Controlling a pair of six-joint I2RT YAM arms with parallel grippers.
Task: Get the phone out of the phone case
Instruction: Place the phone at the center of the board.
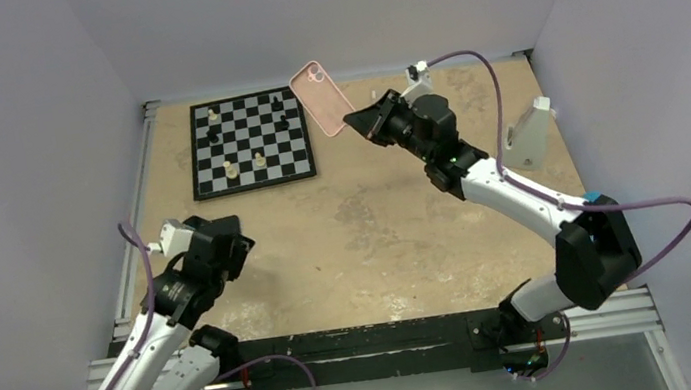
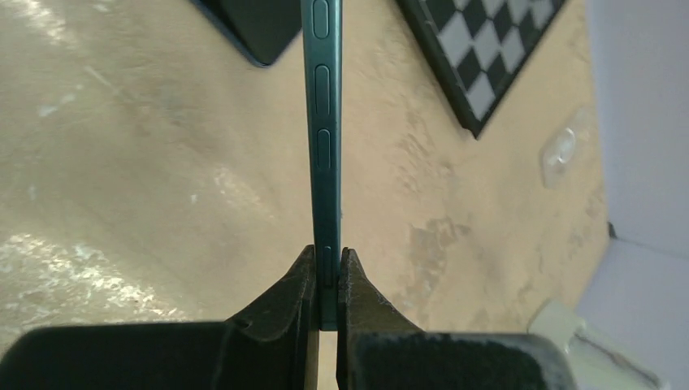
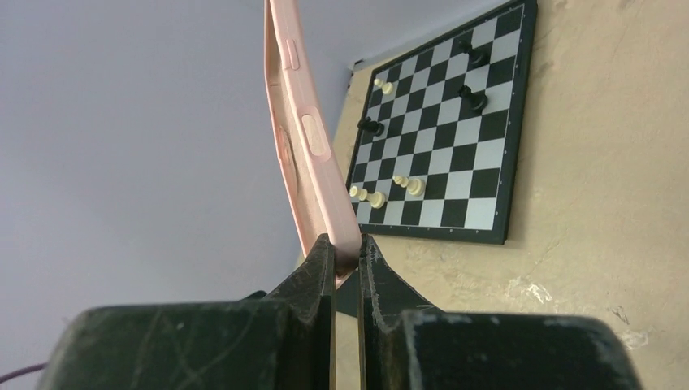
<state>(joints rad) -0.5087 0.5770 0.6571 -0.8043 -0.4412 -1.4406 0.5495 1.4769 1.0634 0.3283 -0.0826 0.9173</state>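
My left hand (image 2: 327,256) is pinched narrow on the phone (image 2: 322,146), holding it by one end with its thin dark teal side, set with three long buttons, facing my wrist camera edge-on. This hand sits low over the desk (image 1: 377,231) towards its left edge, nearer to me than the chessboard (image 1: 251,142), which lies flat in the far left part of the desk with a few black and pale pieces standing on it. From the wrist view, a dark flat thing with a rounded corner (image 2: 260,28) shows just beyond the phone; I cannot tell what it is. My right hand (image 3: 347,248) is clamped tight on the lower end of the phone case (image 3: 305,138), a pink shell with raised button bumps along its side. I hold it up off the desk, tilted, over the far edge near its middle, just beside the chessboard's far right corner. The phone and the case are well apart.
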